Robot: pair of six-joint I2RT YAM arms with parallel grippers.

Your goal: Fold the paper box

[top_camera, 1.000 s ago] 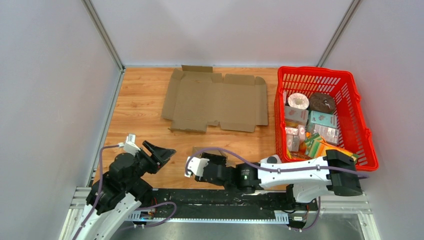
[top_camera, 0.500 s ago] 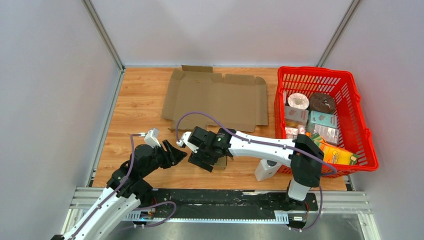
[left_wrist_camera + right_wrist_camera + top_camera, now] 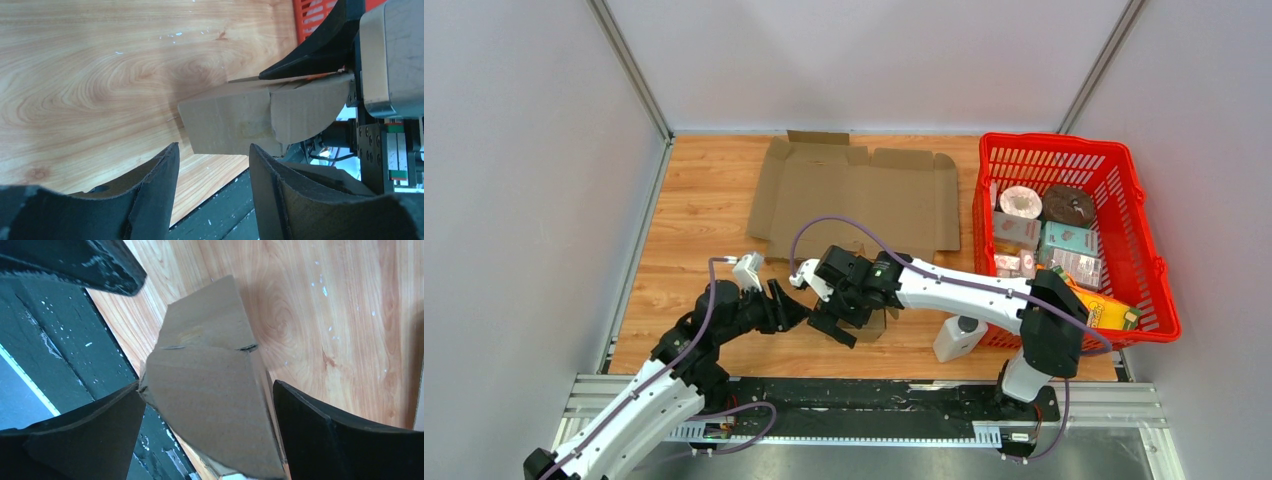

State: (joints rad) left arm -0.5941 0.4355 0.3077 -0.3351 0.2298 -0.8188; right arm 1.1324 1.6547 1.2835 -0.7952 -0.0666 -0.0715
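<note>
From above, most of the small folded cardboard box (image 3: 874, 326) is hidden under the right gripper (image 3: 837, 318). Only a brown corner shows, close to the front edge of the table (image 3: 694, 230), and no view shows the box's inside. In the right wrist view that gripper's fingers are spread wide on either side of the box, one tip at a flap corner, not squeezing it. The left gripper (image 3: 790, 308) hangs just beside it, fingers parted and empty, with the box beyond their tips. Farther back lies a flat cardboard blank (image 3: 854, 200). A red basket (image 3: 1149, 270) of groceries stands to the right, its near corner crossed by the right arm.
</note>
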